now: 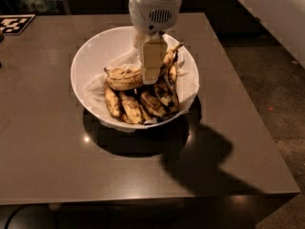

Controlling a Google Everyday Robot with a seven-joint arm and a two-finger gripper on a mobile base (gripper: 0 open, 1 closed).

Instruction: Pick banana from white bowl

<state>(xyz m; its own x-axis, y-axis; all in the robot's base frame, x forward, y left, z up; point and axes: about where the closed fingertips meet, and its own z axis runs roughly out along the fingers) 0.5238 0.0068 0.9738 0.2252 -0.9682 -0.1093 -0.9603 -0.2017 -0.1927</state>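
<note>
Claw's in! The white-and-cream claw (153, 63) hangs at the centre of the large, round, deep white bowl (93, 54) — spread or clamped, I cannot tell. The long, curved yellow-brown banana (123, 79) lies crosswise atop the heap, dark-blotched, thin stem toward 9 o'clock, its other end hidden behind the claw. Shorter brown-spotted bananas (138, 106) fan toward 6 o'clock on crumpled white paper (93, 87) — all on the grey-brown desk (47, 151).

The gripper (152, 75) hangs down inside the white bowl (95, 56), at one end of the banana (123, 79), maybe touching it; shorter spotty bananas (143, 104) lie below; the bowl sits on a brown table (47, 151).
</note>
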